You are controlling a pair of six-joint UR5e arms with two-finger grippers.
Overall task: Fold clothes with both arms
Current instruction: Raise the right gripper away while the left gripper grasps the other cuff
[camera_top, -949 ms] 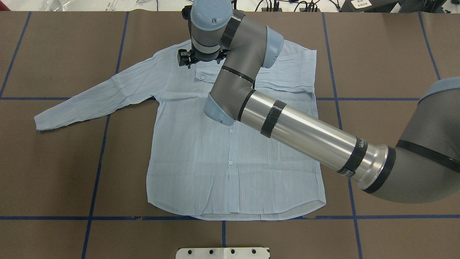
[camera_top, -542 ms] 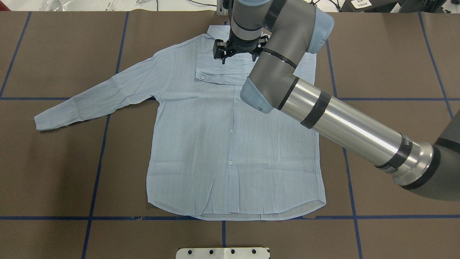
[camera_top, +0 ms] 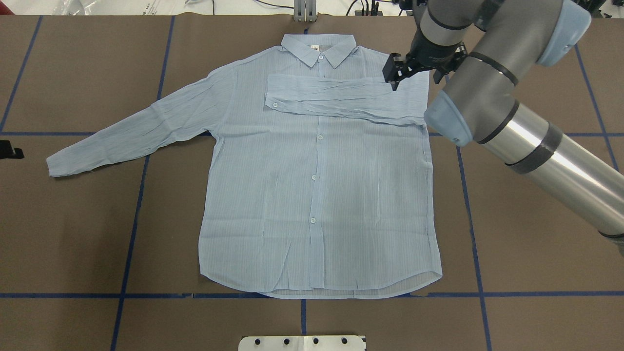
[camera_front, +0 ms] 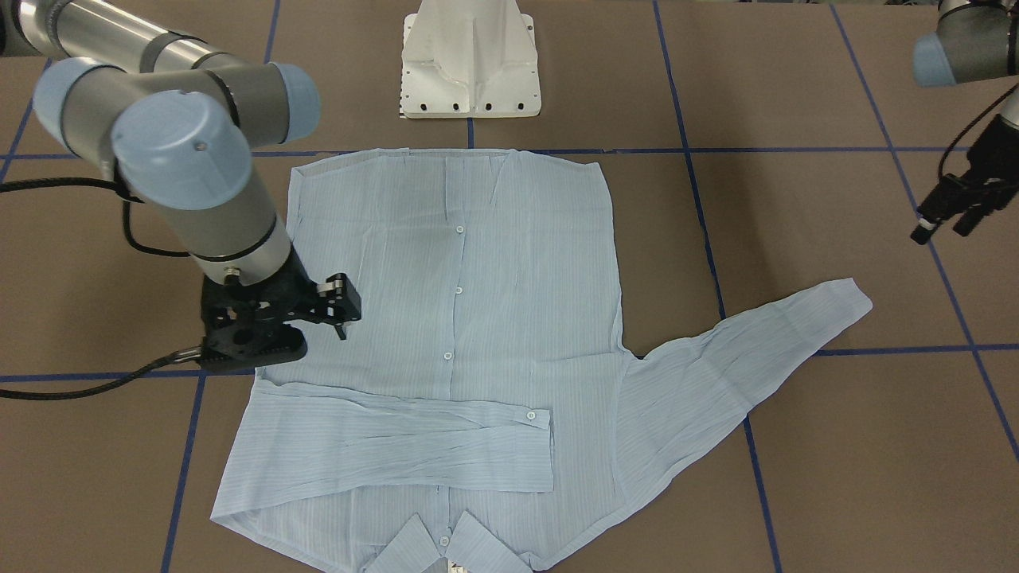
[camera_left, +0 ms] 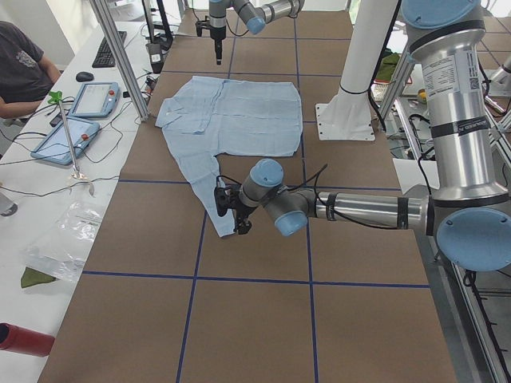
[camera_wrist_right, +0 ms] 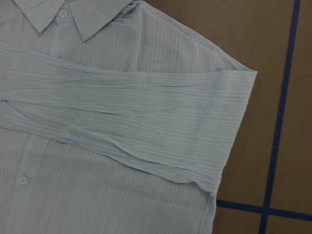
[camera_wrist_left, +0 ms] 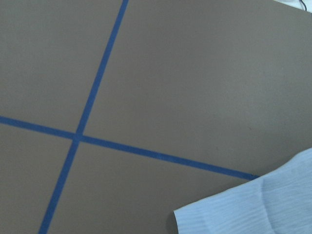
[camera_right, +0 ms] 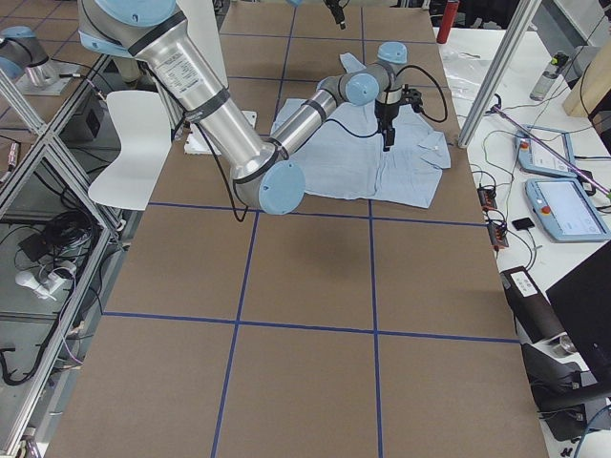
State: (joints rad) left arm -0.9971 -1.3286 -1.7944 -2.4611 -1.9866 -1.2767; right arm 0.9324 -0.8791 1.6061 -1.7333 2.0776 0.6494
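The light-blue shirt lies flat and buttoned side up on the brown table. One sleeve is folded across the chest below the collar; the right wrist view shows it too. The other sleeve stretches out to the overhead view's left. My right gripper hovers over the shirt's shoulder by the fold, open and empty. My left gripper is open and empty above bare table, beyond the outstretched cuff.
The white pedestal base stands at the near table edge. Blue tape lines cross the brown table. A side bench with tablets and a seated person runs along the far edge.
My right arm has swung from over the shirt's chest pocket side across to the folded sleeve's shoulder, uncovering the collar. The shirt has not moved.
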